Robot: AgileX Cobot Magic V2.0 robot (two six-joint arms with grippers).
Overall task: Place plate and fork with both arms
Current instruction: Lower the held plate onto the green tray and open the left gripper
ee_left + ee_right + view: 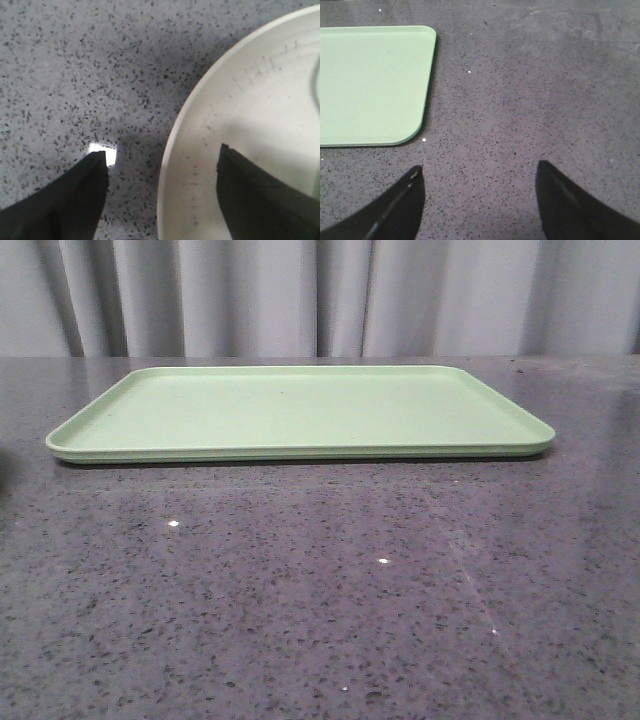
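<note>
Spread apart, left tool straddles the plate rim; right tool, also apart, hovers over speckled surface near the green tray.

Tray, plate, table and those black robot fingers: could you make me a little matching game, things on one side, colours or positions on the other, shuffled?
Things:
1. tray
2. plate
3. table
4. left gripper

Descriptions:
A. dark grey, speckled stone look
B. pale cream, round rim
C. fingers apart, one over the plate's rim, one over bare table
D. light green, flat, rectangular, nothing on it

Pairs: 1-D, 2-B, 3-A, 4-C
</note>
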